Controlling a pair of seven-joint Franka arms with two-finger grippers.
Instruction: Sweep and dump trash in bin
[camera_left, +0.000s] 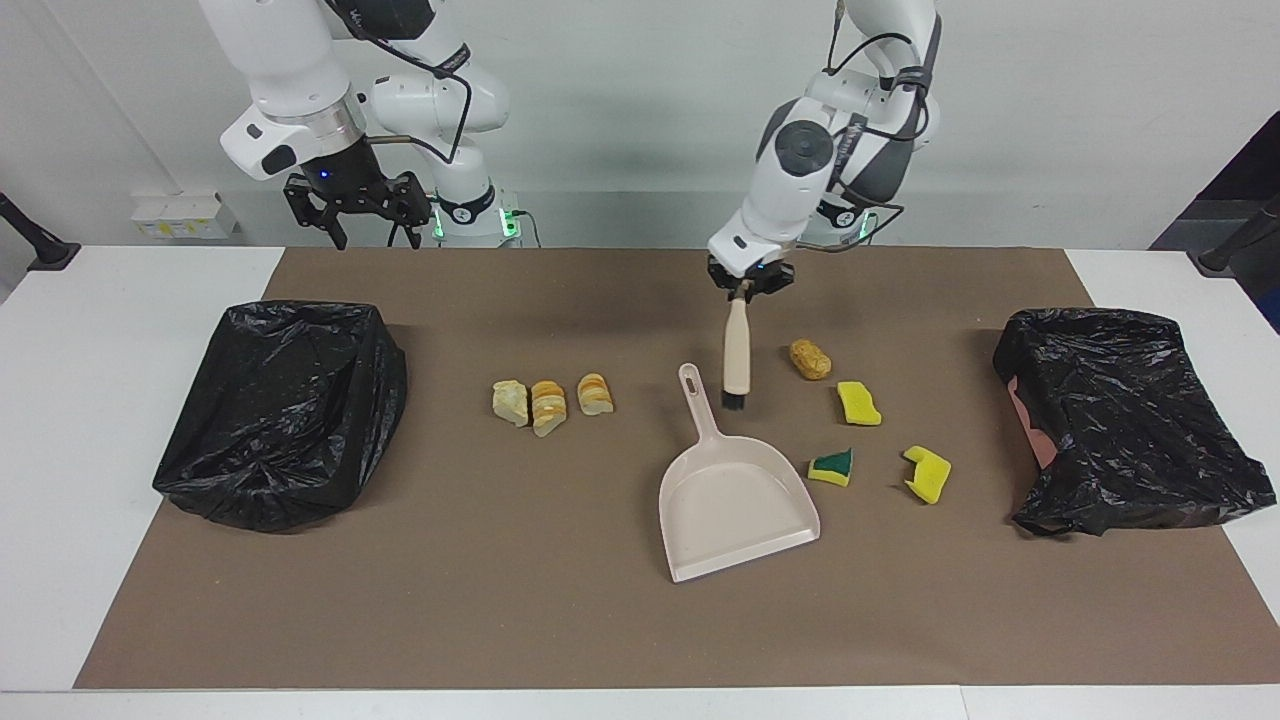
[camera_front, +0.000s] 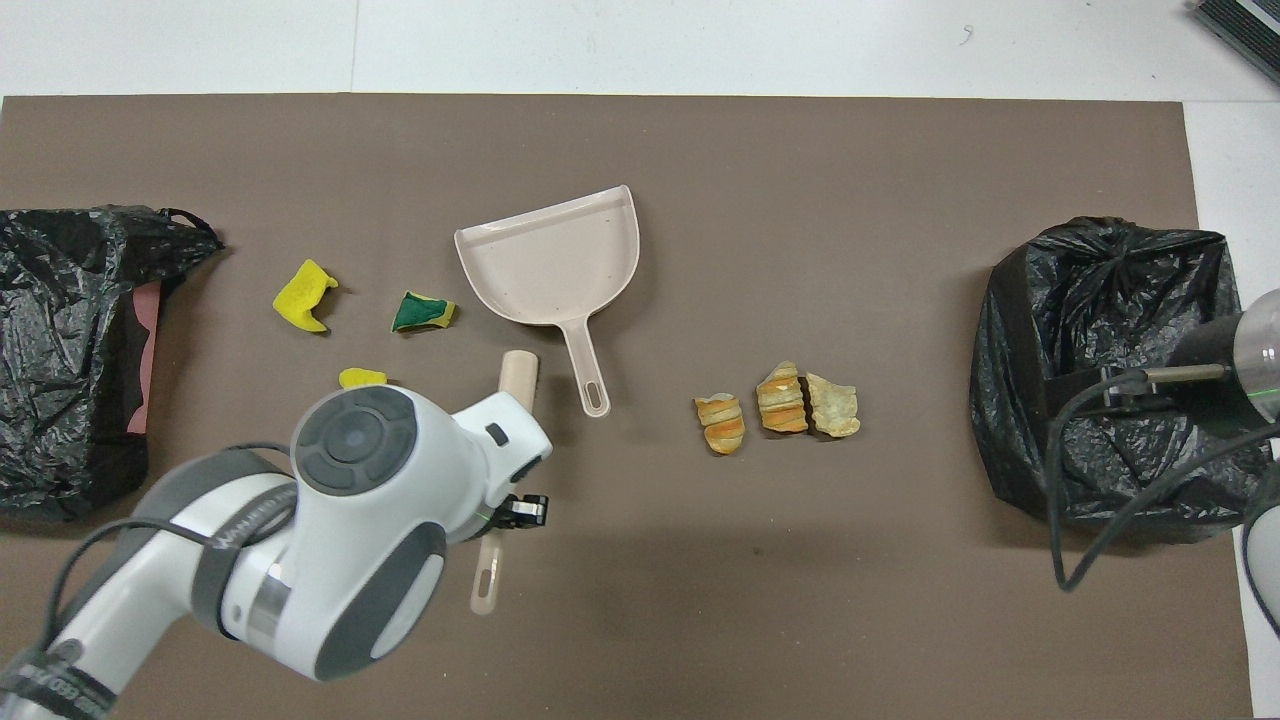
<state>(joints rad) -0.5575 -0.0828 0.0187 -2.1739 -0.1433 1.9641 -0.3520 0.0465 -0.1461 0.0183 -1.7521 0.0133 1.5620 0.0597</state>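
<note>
Trash scraps lie loose on the brown mat (camera_left: 600, 600), none in the beige dustpan (camera_left: 735, 505) yet. Three bread-like chunks (camera_left: 550, 403) sit in a row near mat centre, toward the right arm's end from the dustpan handle. Brown crusty lump (camera_left: 810, 359), yellow sponge piece (camera_left: 859, 403), green-and-yellow sponge piece (camera_left: 831, 466) and another yellow sponge piece (camera_left: 928, 474) are scattered toward the left arm's end, between dustpan and the black bin bag (camera_left: 1125, 420) there. Left gripper (camera_left: 742, 290) is clamped on the handle of the beige brush (camera_left: 736, 352), w/ black bristles pointing down just beside the dustpan handle; can't tell if bristles touch the mat. Dustpan lies flat, handle toward the robots, mouth facing away. Right gripper (camera_left: 370, 228) waits up over the right arm's end of the mat, fingers spread, holding nothing. Second black bin bag (camera_left: 285, 410) sits at the right arm's end.
</note>
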